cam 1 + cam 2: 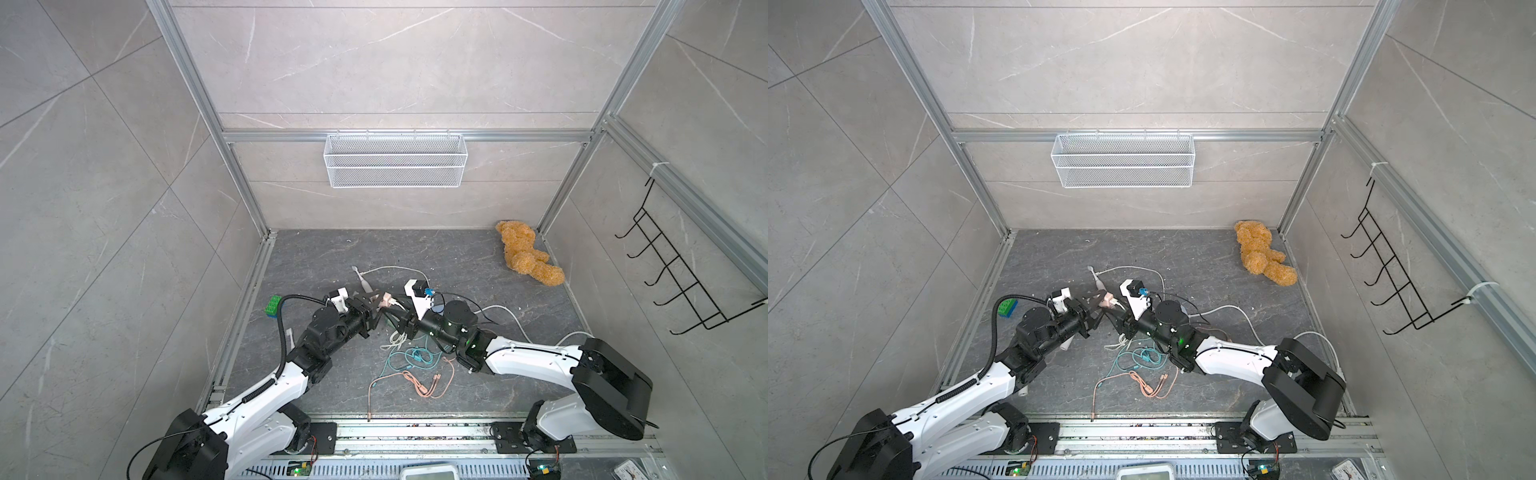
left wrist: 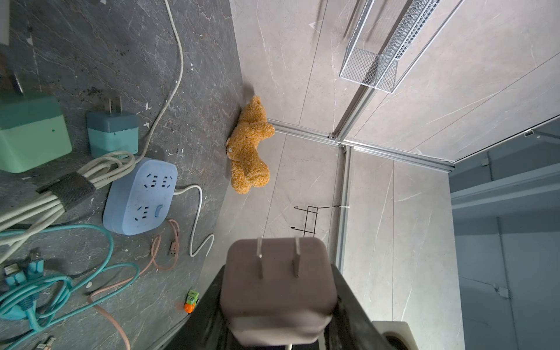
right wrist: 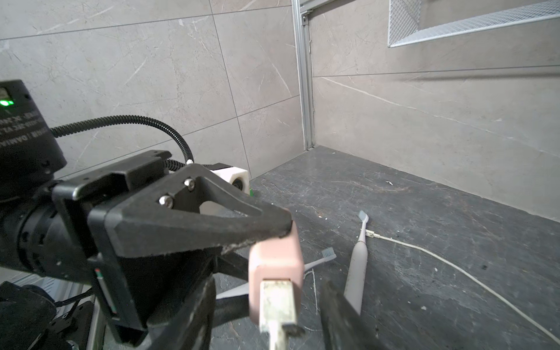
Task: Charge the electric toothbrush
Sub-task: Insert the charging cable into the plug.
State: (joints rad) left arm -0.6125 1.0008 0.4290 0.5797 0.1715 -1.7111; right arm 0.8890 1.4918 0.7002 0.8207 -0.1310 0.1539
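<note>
The slim white electric toothbrush (image 1: 365,283) is lying flat on the dark stone floor (image 1: 457,266), about mid-floor in both top views. Its head points to 11 o'clock and nothing's gripping it. Just at its 4 o'clock, the left gripper (image 1: 379,302) is clamped on a pink cube-shaped charging adapter (image 2: 278,285). There's a white USB plug (image 3: 277,300) stuck in the adapter's end. The right gripper (image 1: 395,312) has its jaws apart on either side of that plug, with a visible gap. Going outward from the brush, a tangle of teal and pink cables (image 1: 415,365) is at 5 o'clock and a green toy brick (image 1: 274,306) at roughly 9. A fuzzy brown teddy bear (image 1: 528,257) is out at 3, by the back corner.
</note>
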